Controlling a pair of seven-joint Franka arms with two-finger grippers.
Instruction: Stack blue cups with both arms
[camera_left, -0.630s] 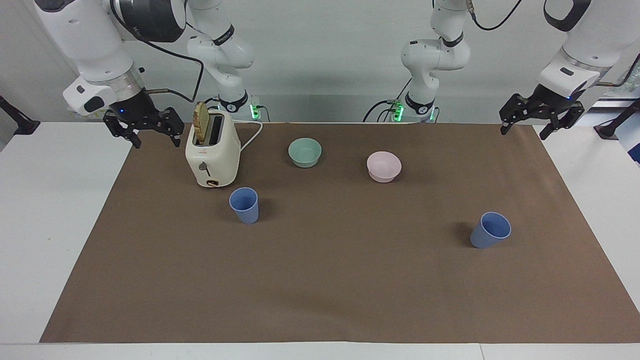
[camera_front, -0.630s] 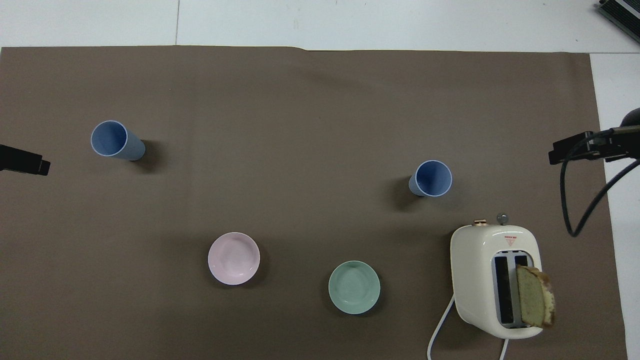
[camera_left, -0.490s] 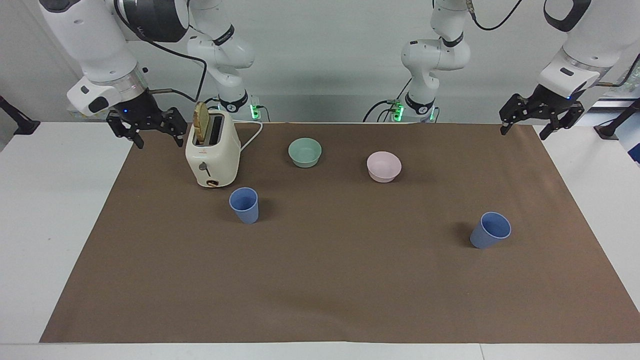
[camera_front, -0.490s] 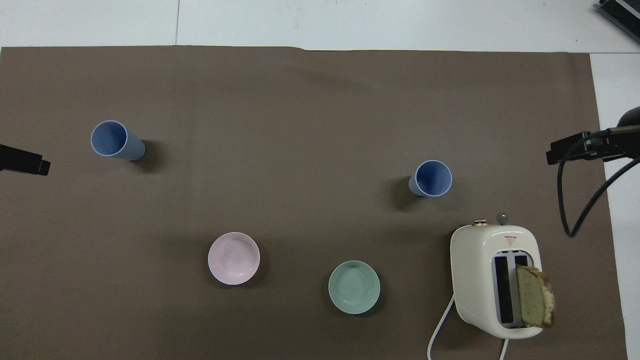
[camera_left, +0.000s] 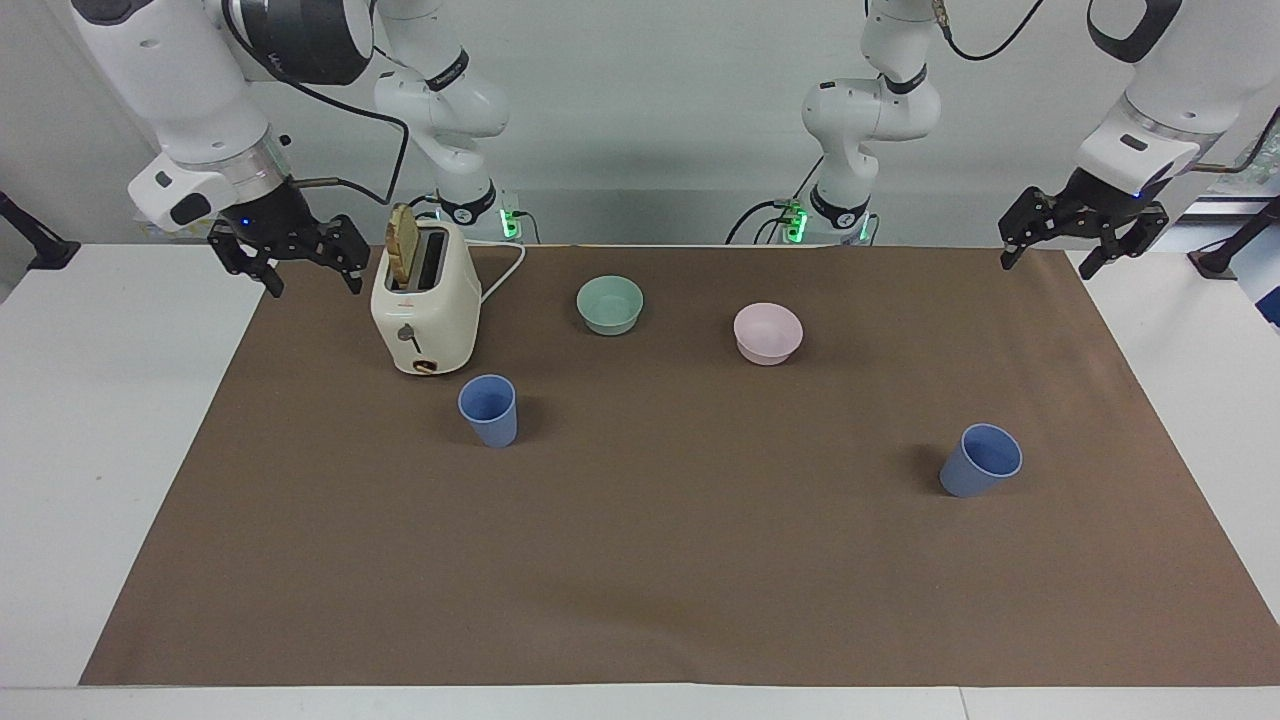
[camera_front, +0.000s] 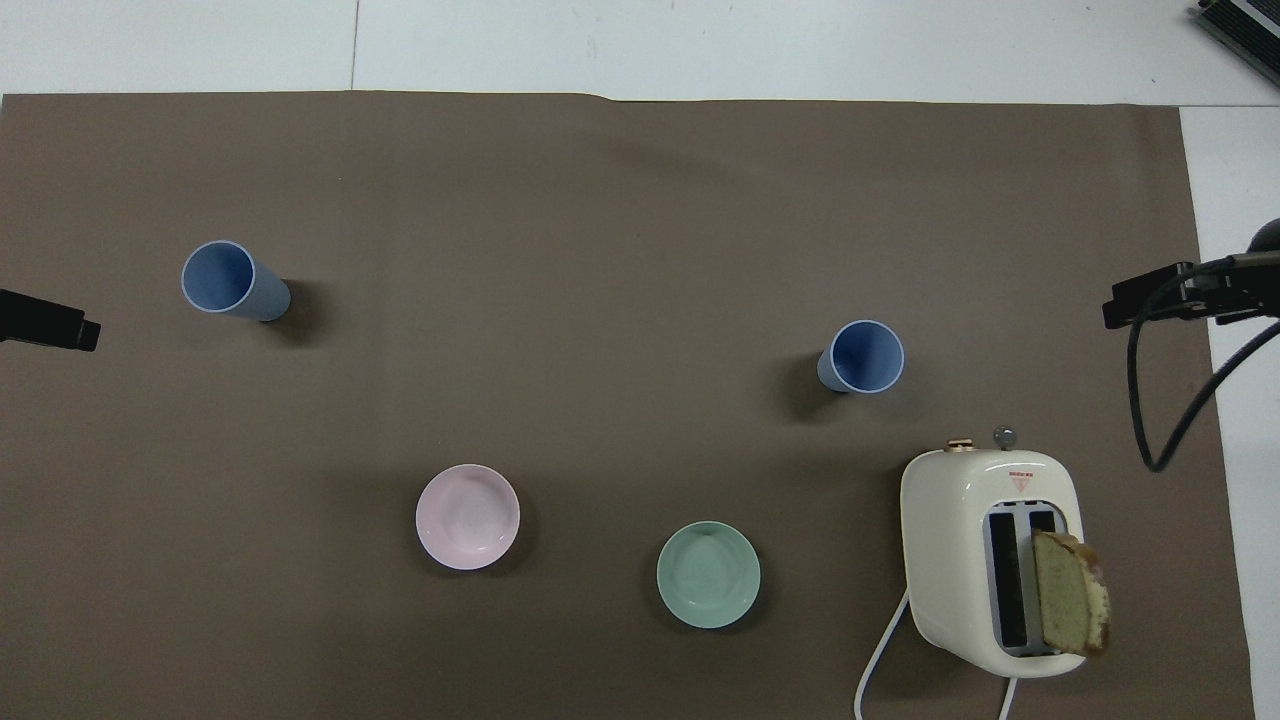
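Two blue cups stand upright and apart on the brown mat. One blue cup (camera_left: 489, 410) (camera_front: 862, 357) stands just beside the toaster, farther from the robots than it. The other blue cup (camera_left: 980, 460) (camera_front: 230, 280) stands toward the left arm's end of the table. My right gripper (camera_left: 310, 285) (camera_front: 1150, 300) is open and empty, raised over the mat's edge beside the toaster. My left gripper (camera_left: 1047, 265) (camera_front: 50, 325) is open and empty, raised over the mat's corner at its own end.
A cream toaster (camera_left: 425, 310) (camera_front: 990, 560) holds a bread slice (camera_left: 403, 243) and trails a white cord. A mint-green bowl (camera_left: 610, 304) (camera_front: 708, 574) and a pink bowl (camera_left: 768, 333) (camera_front: 467, 516) sit near the robots. The brown mat (camera_left: 700, 560) covers the table.
My right gripper drifted slightly toward the toaster and back again. The left gripper, the cups and the bowls have not moved.
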